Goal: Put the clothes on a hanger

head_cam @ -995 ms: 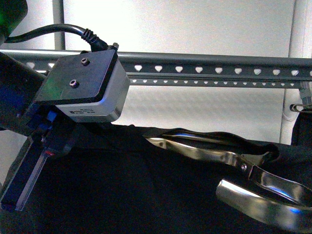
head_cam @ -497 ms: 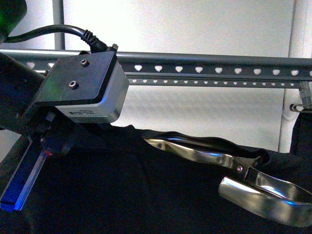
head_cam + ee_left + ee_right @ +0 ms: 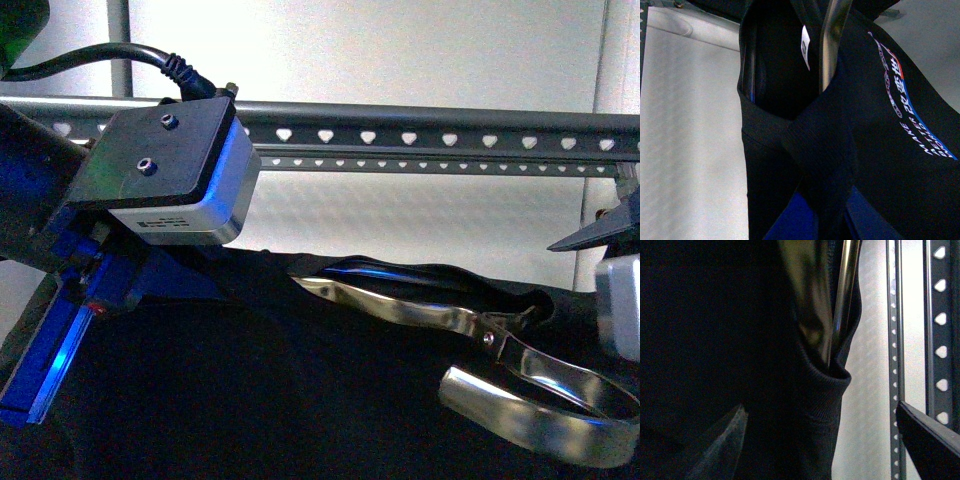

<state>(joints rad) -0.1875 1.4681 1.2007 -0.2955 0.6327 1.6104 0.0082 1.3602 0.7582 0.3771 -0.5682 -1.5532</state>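
Note:
The black T-shirt (image 3: 250, 400) fills the lower front view, below the grey drying rack's rail (image 3: 420, 135) with its heart-shaped holes. My left gripper (image 3: 822, 220) is shut on a fold of the T-shirt; its white print and blue-red stripe (image 3: 905, 110) show in the left wrist view. My left arm's wrist block (image 3: 170, 175) is at the left of the front view. My right gripper (image 3: 825, 450) is open, with the T-shirt's ribbed edge (image 3: 815, 400) between its fingers (image 3: 930, 440). It shows at the right edge of the front view (image 3: 615, 270).
A small shiny metal clothes hanger (image 3: 450, 320) sits inside the T-shirt's neck, its hook (image 3: 545, 405) lying toward the lower right. Its bar also shows in both wrist views (image 3: 832, 40) (image 3: 842, 300). The rack's rail (image 3: 937, 340) runs close beside my right gripper. A white wall is behind.
My right gripper has come into the front view at the right edge. My left arm has shifted slightly left and up, and the small hanger has shifted a little left.

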